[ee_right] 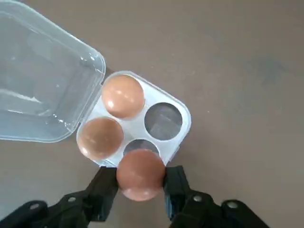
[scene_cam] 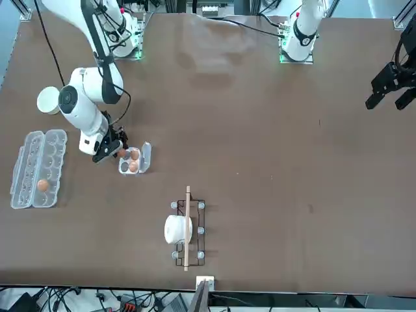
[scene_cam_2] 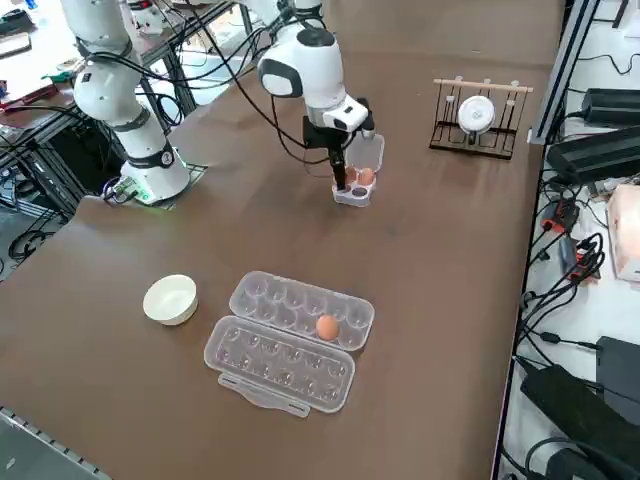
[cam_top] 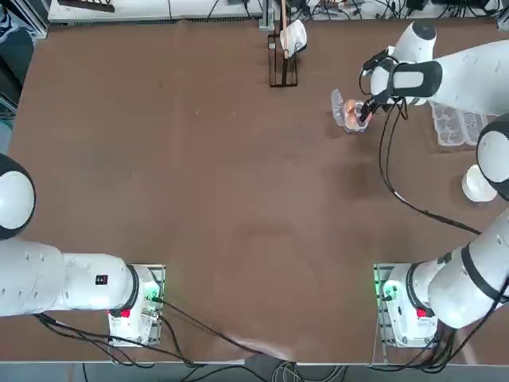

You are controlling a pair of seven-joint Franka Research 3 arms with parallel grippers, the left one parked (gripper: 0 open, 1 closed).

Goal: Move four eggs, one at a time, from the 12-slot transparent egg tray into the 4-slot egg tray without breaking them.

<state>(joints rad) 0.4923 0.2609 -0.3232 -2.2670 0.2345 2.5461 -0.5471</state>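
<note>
The right gripper (ee_right: 140,183) pinches an egg (ee_right: 140,174) just above the 4-slot egg tray (ee_right: 183,124); two eggs sit in that tray's cups. One egg (scene_cam_2: 326,327) lies in the 12-slot transparent egg tray (scene_cam_2: 262,362), well apart.

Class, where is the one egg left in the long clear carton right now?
In the right side view, the last egg sits in the long carton, in the row of cups nearer the camera, right of the white bowl.

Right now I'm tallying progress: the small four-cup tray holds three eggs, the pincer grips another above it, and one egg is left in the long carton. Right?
Not quite. The 4-slot egg tray holds two eggs, not three; two cups are empty, as the right wrist view shows. The rest stands: the right pincer grips a third egg above it, and one egg remains in the long carton.
</note>
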